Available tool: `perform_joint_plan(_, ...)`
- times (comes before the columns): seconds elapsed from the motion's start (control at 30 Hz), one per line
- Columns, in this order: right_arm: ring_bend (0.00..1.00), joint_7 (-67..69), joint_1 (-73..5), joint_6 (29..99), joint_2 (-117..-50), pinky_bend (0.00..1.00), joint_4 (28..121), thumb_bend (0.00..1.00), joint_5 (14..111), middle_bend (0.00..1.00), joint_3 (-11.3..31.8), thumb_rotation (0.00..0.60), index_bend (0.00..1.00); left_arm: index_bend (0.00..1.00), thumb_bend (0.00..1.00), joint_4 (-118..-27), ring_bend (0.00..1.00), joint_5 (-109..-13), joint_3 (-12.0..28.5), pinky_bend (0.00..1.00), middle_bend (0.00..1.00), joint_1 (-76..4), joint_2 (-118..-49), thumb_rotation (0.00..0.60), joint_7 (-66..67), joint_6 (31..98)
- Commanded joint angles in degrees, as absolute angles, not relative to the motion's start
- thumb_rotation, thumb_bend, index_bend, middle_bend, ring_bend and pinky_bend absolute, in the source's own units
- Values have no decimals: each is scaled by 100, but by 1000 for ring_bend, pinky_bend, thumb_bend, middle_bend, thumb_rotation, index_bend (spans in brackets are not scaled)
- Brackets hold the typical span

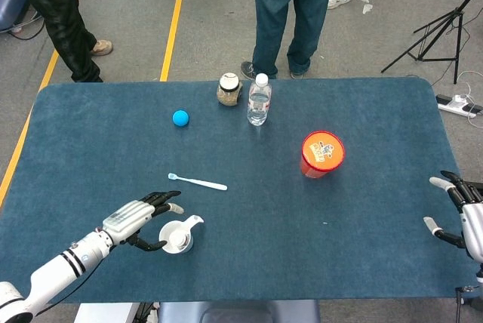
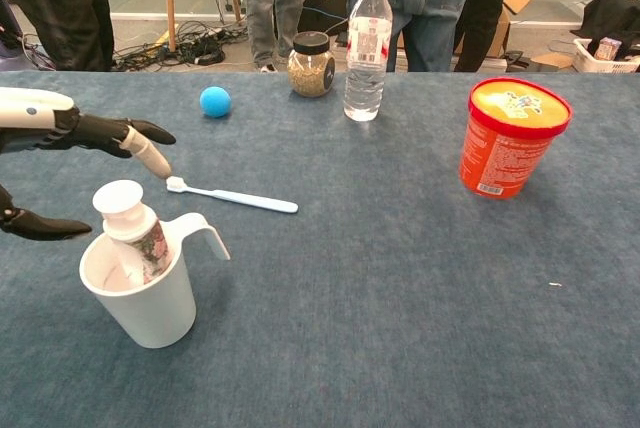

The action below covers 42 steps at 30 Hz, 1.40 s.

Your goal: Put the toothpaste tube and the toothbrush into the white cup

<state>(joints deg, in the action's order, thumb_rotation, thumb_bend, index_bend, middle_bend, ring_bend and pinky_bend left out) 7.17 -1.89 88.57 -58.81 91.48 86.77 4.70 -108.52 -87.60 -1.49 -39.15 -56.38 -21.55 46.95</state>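
The white cup [image 2: 150, 298] [image 1: 179, 238] stands near the table's front left, its handle pointing right. The toothpaste tube [image 2: 137, 233] stands in it cap up, leaning on the rim. A white toothbrush [image 2: 232, 197] [image 1: 198, 182] lies flat on the blue cloth just behind the cup. My left hand [image 1: 139, 219] [image 2: 70, 138] hovers left of the cup, fingers spread, holding nothing and clear of the tube. At the table's right edge my right hand [image 1: 462, 213] hovers, fingers apart and empty.
A blue ball [image 2: 215, 101], a grain jar [image 2: 311, 64] and a water bottle [image 2: 367, 45] stand at the back. An orange tub [image 2: 510, 136] sits to the right. People stand behind the table's far edge.
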Motion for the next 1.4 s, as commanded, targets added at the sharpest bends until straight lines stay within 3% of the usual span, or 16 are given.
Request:
perform_joint_plan(0.03,240,714,-188,8860,-5880,579,9151,156,8683,188,468,600,269,200,297,-10913,0,-8728,-111,48,0,-3882,-5470,600,-2050,4784)
perform_joint_plan(0.63,240,689,-186,8863,-5881,579,9156,156,8683,188,468,600,269,240,331,-10994,0,-7119,595,66,0,-4359,-5157,600,-509,4481)
perform_joint_plan(1.0,240,783,-164,8903,-5843,579,9151,156,8685,188,478,600,269,365,332,-10623,0,-5916,846,72,0,-4954,-6000,600,321,4256)
perform_joint_plan(1.4,240,882,-165,8886,-5808,579,9130,156,8662,188,490,600,269,349,258,-9533,0,-5066,769,17,0,-5486,-7408,600,1483,4564)
